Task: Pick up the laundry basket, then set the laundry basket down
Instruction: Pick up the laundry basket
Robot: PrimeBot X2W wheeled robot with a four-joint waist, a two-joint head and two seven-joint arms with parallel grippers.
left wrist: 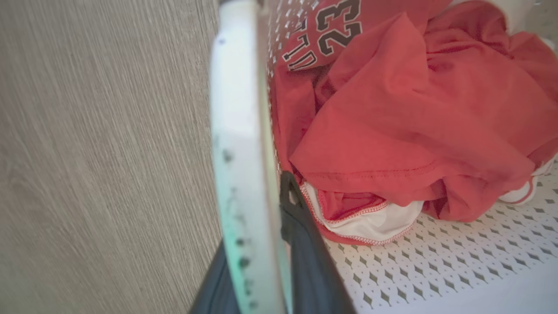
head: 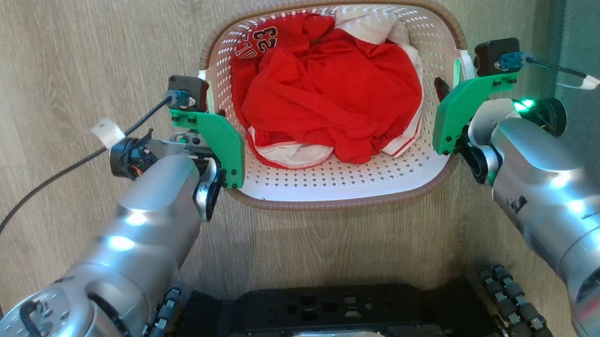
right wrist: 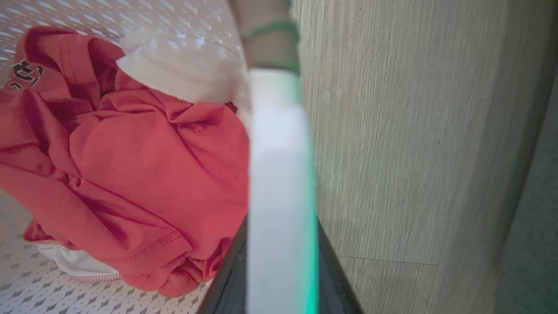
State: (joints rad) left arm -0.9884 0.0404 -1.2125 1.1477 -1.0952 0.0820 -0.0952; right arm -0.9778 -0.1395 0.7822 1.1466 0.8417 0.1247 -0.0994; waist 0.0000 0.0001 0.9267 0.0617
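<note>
Close up, white side handles [left wrist: 239, 131] of laundry basket [head: 332, 204], pinched between dark fingers [left wrist: 305, 253]: left gripper [left wrist: 270, 205] on one, right gripper [right wrist: 281, 235] on the other. Heaped inside, red 23 jersey [head: 327, 95], white cloth [head: 369, 23]. Underneath, wood-grain floor [head: 69, 72], ahead of black base [head: 333, 310].

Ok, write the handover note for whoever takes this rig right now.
The laundry basket sits straight ahead between both arms, over the wooden floor, with a red jersey and white cloth inside.
The left gripper has its jaws closed across the left handle.
The right gripper has its jaws closed across the right handle.
Done: both handles gripped. I cannot tell whether the basket is off the floor.
Left: lift if needed, set it down level, open both jaws.
</note>
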